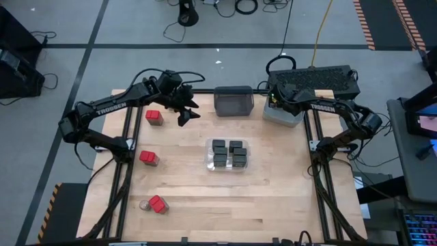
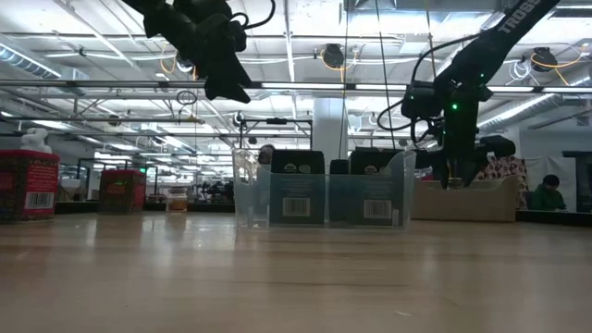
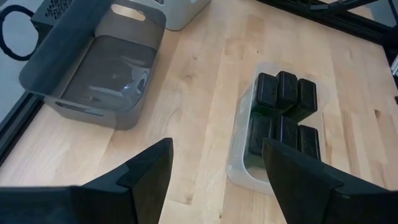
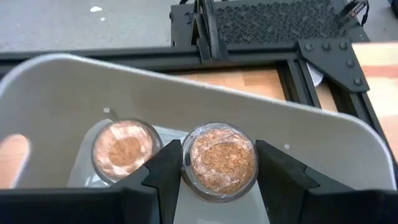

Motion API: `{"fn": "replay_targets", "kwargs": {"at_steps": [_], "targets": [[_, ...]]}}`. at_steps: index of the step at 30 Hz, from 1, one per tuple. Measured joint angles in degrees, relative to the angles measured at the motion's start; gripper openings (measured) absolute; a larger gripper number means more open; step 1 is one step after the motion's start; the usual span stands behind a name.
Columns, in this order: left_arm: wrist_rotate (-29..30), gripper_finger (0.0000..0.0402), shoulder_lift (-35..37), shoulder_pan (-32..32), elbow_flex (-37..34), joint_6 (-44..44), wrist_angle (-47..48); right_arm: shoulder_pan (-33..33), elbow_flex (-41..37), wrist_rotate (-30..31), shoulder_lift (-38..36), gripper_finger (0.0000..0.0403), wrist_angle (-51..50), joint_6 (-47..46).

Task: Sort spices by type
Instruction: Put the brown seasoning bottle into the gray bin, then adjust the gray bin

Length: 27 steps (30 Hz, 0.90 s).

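Two round jars of tan spice show in the right wrist view inside the light grey bin (image 4: 56, 93) at the table's far right: one jar (image 4: 122, 149) stands free on the bin's floor, and my right gripper (image 4: 217, 177) is part open around the other jar (image 4: 219, 160). My left gripper (image 1: 188, 111) hangs open and empty above the table's far left, between a red-topped box (image 1: 154, 117) and the dark grey bin (image 1: 233, 100). Several black boxes (image 1: 229, 153) stand in the clear bin (image 1: 210, 164) at mid-table. Two more red boxes (image 1: 149, 158) (image 1: 158, 204) and a jar (image 1: 145, 204) stand on the left. My right gripper has the jar's round wall (image 4: 186, 163) between its two open fingers, one on each side. The fingers slant down into the light grey bin from above. The jar stays upright, its top facing up; whether its bottom rests on the bin's floor I cannot tell.
The dark grey bin stands with nothing in it at the far middle. A black mesh-topped box (image 1: 321, 78) sits behind the light grey bin (image 1: 287, 119). Bare wood lies at the near middle and near right.
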<state>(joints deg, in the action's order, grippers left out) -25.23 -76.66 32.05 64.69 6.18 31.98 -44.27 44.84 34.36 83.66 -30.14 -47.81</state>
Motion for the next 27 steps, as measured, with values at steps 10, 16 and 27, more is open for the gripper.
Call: {"fn": "replay_targets", "kwargs": {"at_steps": [10, 16, 27], "targets": [[0.0, 0.0253, 0.0, -1.28, -0.02, 0.06, -0.02, 0.08, -3.11, -0.12, 0.02, 0.016, 2.76, -2.08], [0.0, 0.0253, -0.02, -1.97, -0.02, 0.04, 0.01, 0.11, -3.15, -0.08, 0.02, 0.016, 3.82, -0.23], [0.0, 0.0253, -0.02, -2.21, -0.02, -1.36, 0.03, 0.11, -3.15, -0.15, 0.02, 0.024, 6.58, 0.92]]}}
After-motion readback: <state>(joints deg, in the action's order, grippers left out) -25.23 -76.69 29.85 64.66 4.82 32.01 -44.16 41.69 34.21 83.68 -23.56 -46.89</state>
